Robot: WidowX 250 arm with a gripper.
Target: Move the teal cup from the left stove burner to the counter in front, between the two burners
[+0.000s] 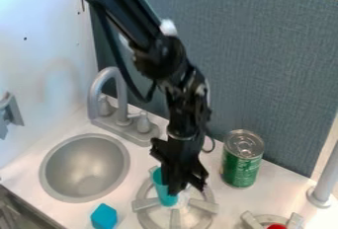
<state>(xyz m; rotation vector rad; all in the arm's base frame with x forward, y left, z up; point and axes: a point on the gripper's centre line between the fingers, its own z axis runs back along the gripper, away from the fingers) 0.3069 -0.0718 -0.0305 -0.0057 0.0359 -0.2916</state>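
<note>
- At my far left, a grey fitting (10,114) is fixed to the pale wall (49,40).
- Next comes the round grey sink (86,166), set into the white counter (23,171).
- I see a bright blue block (104,217) on the counter, nearer the camera than the sink and left of the burner.
- Behind the sink stands the grey faucet (121,99), its spout curved over and a knob on either side.
- The teal cup (162,187) is over the left part of the burner (203,205), a little tilted, its top leaning left.
- My arm (132,20) slants in from the upper left, and my gripper (187,190) hangs over the burner. I read its fingers as nearly closed. The left one overlaps the cup's right side; from this angle I can't tell whether they touch.
- Just right of my gripper, a green can (242,159) stands upright, silver top showing, in front of the blue-grey partition (271,60).
- Farther right, at the near edge, a red thing (276,226) sits at the second burner (254,220).
- At my far right, a grey post (326,176) rises from its round base.
</note>
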